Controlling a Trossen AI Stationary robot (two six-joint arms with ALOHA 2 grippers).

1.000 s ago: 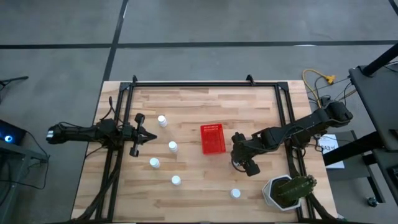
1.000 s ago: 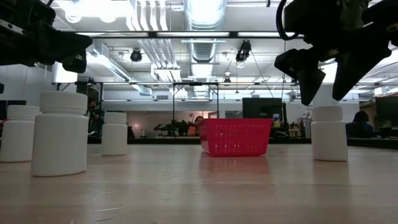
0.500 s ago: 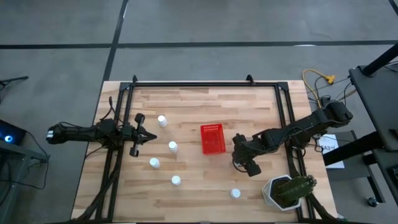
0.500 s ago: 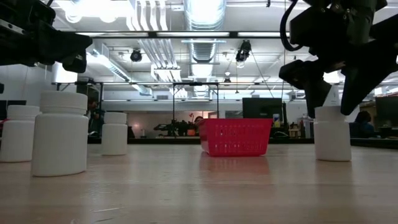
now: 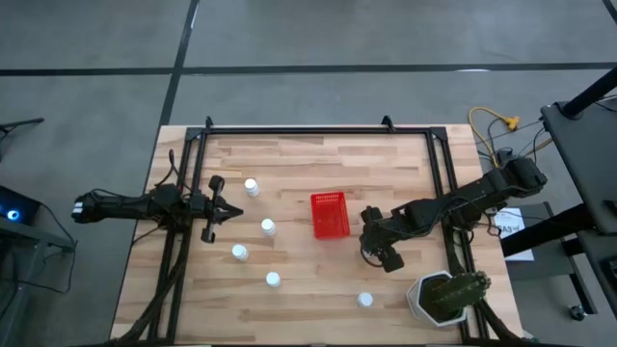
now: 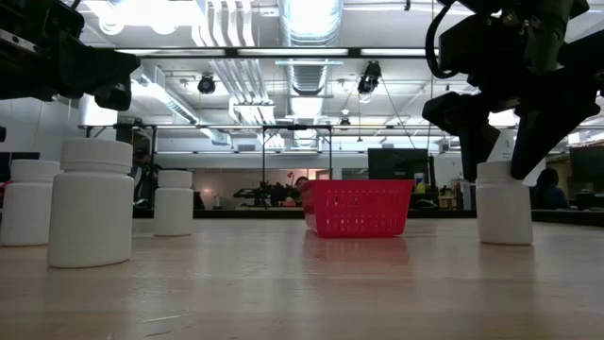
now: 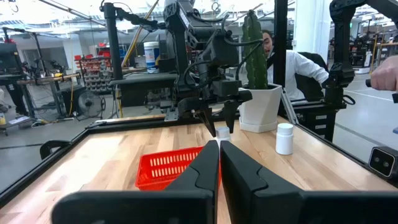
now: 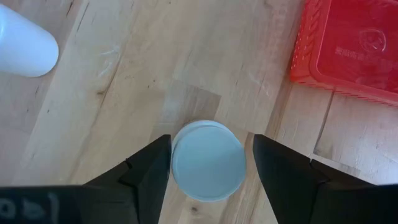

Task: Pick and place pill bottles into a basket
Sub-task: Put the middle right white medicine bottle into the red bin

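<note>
A white pill bottle (image 8: 208, 160) stands upright on the wooden table, on the near right of the red basket (image 5: 329, 214). My right gripper (image 8: 210, 142) is open, pointing down over it, one finger on each side of the cap; in the low view (image 6: 494, 170) the tips reach cap height. Several more bottles stand on the table: (image 5: 251, 186), (image 5: 268, 227), (image 5: 238, 253), (image 5: 273, 280), (image 5: 364, 300). My left gripper (image 5: 229, 212) is shut and empty at the table's left, held level above the table.
A white pot with a green cactus (image 5: 443, 294) stands at the near right corner, close to my right arm. Black frame rails (image 5: 299, 130) run along the far and side edges. A person (image 7: 292, 62) sits beyond the table's right side.
My right gripper has gone down over the bottle near the basket, so that its open fingers now stand beside the cap instead of above it. The bottle has stayed in place.
</note>
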